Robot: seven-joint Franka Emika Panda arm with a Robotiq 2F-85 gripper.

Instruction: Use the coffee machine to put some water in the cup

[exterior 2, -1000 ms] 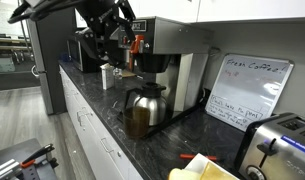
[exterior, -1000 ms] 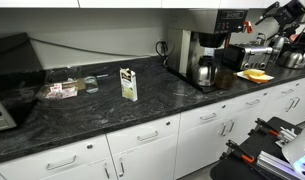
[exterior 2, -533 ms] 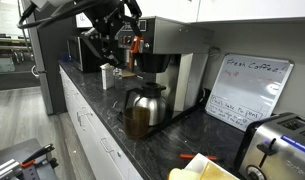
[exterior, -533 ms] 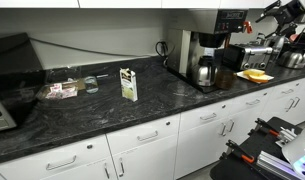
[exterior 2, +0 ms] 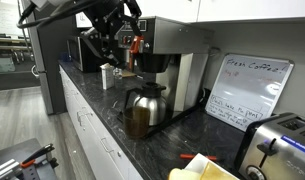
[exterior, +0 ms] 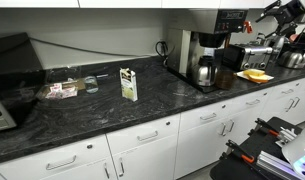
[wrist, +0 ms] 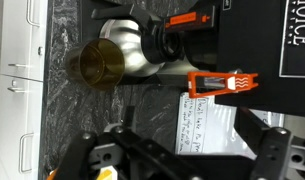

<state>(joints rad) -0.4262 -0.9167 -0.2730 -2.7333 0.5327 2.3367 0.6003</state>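
Gripper (wrist: 187,152) hovers at the coffee machine (exterior 2: 160,58), fingers spread, empty. The cup is that amber, see-through shape (exterior 2: 113,76) on the counter (exterior 2: 92,102) beside the carafe. The danger: an orange tap sits close. Press the orange lever (wrist: 222,84) with no cup beneath, and water floods the counter.

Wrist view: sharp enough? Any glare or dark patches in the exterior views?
Wrist view: turned sideways; carafe and orange lever fairly sharp, the jaws dark and soft at the bottom edge. In an exterior view, pale reflections sheen the black countertop; in an exterior view, the arm reads as a dark silhouette.
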